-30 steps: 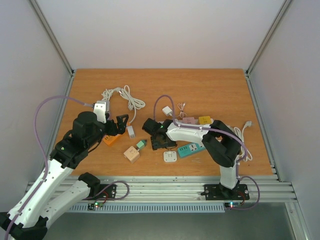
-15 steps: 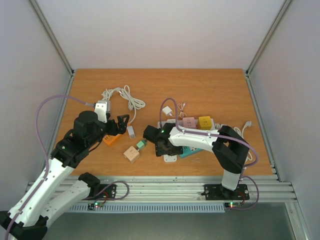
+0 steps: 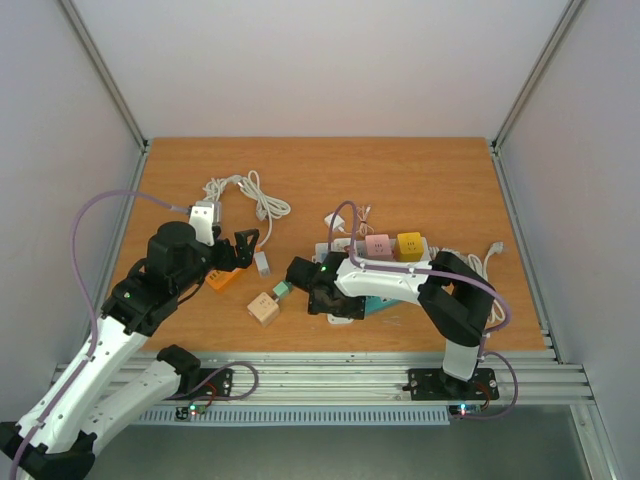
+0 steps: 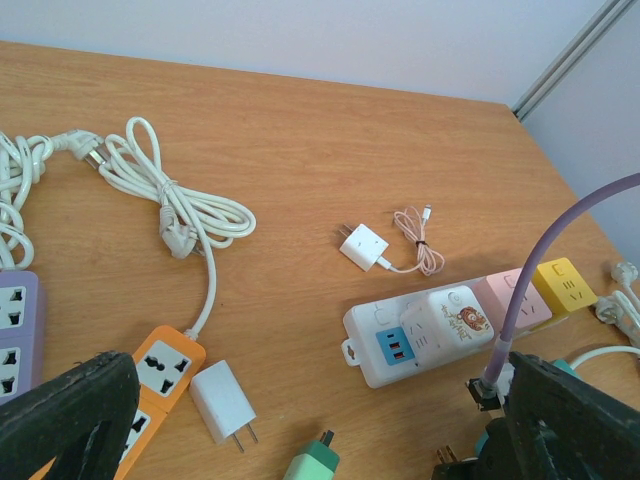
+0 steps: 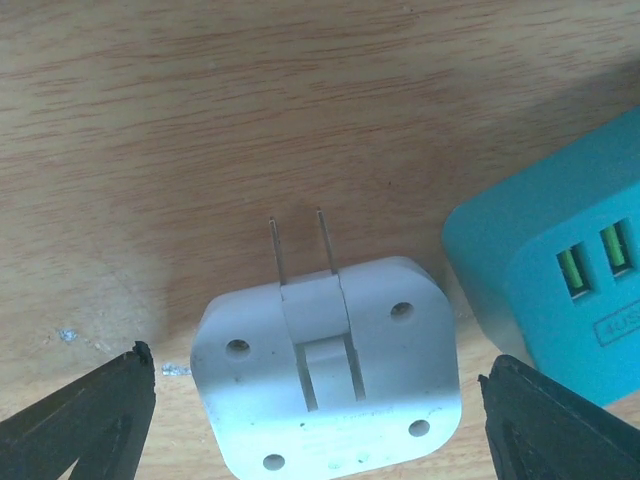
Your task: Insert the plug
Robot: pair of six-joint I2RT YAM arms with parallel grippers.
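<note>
R claw [image 5: 315, 400] is spread wide astride the white plug [image 5: 325, 370], which lies on the counter [image 5: 300, 100] just beside the teal socket block [image 5: 560, 270]. Best to centre up & pinch the body's sides, clear of the prongs. L claw [image 4: 320, 420] is open too, nothing in it.

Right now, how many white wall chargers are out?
3: one charger beside the orange strip; one mid-table with a coiled cable; one under the right gripper. More may be hidden.

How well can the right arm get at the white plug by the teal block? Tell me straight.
Likely yes. The right gripper hangs over the white plug, its open fingers apart on either side, nothing between. The teal block lies close beside the plug, so one finger has tight room.
</note>
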